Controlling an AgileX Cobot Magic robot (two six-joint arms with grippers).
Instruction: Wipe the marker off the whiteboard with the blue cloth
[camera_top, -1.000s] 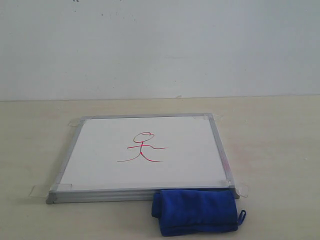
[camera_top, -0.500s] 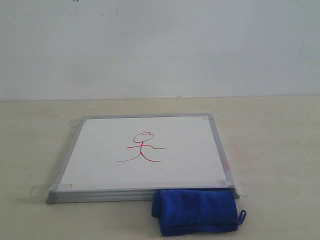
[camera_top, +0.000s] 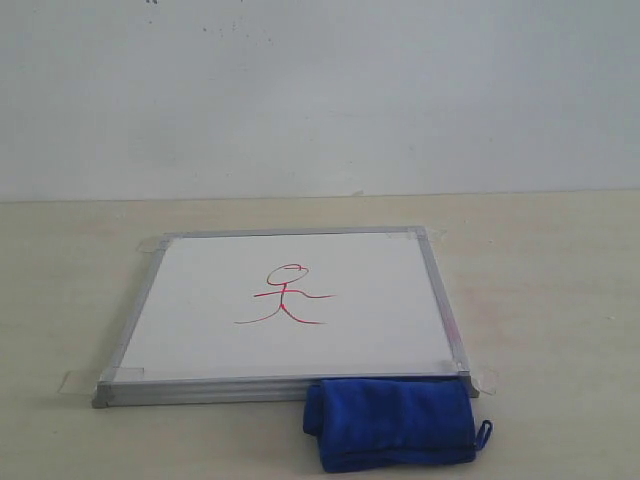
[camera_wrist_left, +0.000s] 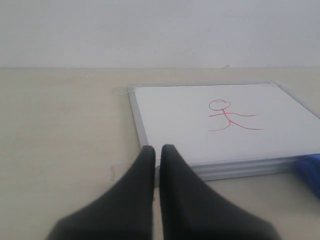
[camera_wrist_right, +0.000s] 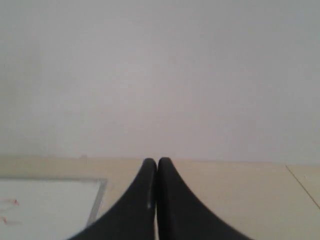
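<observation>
The whiteboard (camera_top: 200, 330) lies flat on the beige table, silver-framed with tape tabs at its corners. A red marker stick figure (camera_top: 287, 297) is drawn near its middle. The folded blue cloth (camera_top: 392, 422) rests against the board's near right corner, its loop to the right. Neither arm shows in the exterior view. In the left wrist view my left gripper (camera_wrist_left: 157, 149) is shut and empty, just short of the whiteboard (camera_wrist_left: 180, 125), with the marker figure (camera_wrist_left: 230, 117) beyond and an edge of the blue cloth (camera_wrist_left: 310, 172) at the side. My right gripper (camera_wrist_right: 153, 162) is shut and empty, raised well above the table, off to the right.
A plain white wall (camera_top: 320, 90) backs the beige table (camera_top: 550, 280). Clear tape tabs (camera_top: 75, 382) stick out from the board's corners onto the tabletop.
</observation>
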